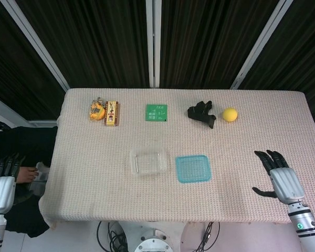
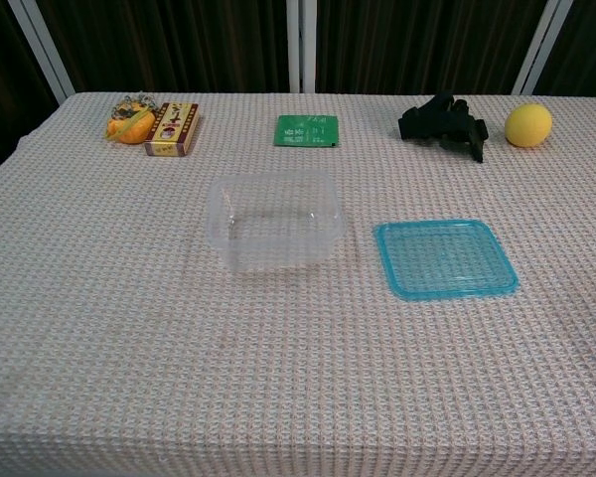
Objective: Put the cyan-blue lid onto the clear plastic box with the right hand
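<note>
The cyan-blue lid (image 1: 193, 168) (image 2: 444, 258) lies flat on the table, just right of the clear plastic box (image 1: 148, 160) (image 2: 274, 221), which stands open side up. My right hand (image 1: 277, 174) hovers over the table's right part, well right of the lid, fingers spread and holding nothing. My left hand (image 1: 2, 178) hangs off the table's left edge with its fingers apart and empty. Neither hand shows in the chest view.
Along the far edge lie an orange toy (image 1: 97, 111), a small yellow-red box (image 1: 112, 113), a green packet (image 1: 156, 112), a black object (image 1: 201, 113) and a yellow lemon (image 1: 230, 114). The woven cloth (image 1: 94, 173) covers the table.
</note>
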Tool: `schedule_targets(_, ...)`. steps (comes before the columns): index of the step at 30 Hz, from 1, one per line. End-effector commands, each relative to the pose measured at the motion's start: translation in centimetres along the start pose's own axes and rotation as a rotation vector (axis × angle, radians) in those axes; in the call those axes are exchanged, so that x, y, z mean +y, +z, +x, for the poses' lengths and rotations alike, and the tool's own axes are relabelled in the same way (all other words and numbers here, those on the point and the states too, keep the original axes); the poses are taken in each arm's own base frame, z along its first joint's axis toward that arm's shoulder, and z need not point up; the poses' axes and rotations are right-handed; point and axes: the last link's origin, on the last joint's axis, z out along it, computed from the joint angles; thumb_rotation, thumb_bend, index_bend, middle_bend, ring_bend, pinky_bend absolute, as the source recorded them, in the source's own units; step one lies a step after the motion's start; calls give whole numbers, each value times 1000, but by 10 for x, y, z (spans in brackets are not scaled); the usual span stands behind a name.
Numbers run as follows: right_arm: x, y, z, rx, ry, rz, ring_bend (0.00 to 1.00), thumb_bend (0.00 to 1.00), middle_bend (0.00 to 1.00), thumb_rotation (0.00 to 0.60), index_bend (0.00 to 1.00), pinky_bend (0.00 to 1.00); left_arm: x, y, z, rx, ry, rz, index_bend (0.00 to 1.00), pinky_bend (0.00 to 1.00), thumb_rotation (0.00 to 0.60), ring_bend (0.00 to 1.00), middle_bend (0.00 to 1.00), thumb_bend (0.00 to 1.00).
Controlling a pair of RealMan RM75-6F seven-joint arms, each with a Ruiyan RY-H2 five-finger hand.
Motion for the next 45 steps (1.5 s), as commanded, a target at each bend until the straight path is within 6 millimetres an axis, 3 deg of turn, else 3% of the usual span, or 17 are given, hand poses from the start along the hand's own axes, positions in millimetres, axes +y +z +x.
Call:
schedule_targets(1,-24,31,-10,-105,36,67,0,26,124,600,0,29,0,0,0,4,-2,-5,90,0,600,0,19,49)
schedule_targets(8,-65,83,-38,-246,73,120,0,26,124,600,0,0,-2,1,-5,-6,-11,-7,90,0,600,0,19,49)
schedule_targets(17,-103,122,-61,-302,95,166,0,26,123,600,0,0,-3,1,-8,-10,-27,-10,90,0,600,0,19,49)
schedule_targets(23,-120,130,-81,-355,66,194,0,26,124,600,0,0,-4,1,-7,-7,-35,-5,90,0,600,0,19,50)
schedule_targets(32,-128,135,-97,-320,1,196,0,23,122,600,0,0,-4,0,-6,-5,-38,-7,90,0,600,0,19,50)
schedule_targets(45,-130,133,-102,-322,-3,197,0,23,136,600,0,0,-5,0,-7,-3,-42,-8,90,0,600,0,19,50)
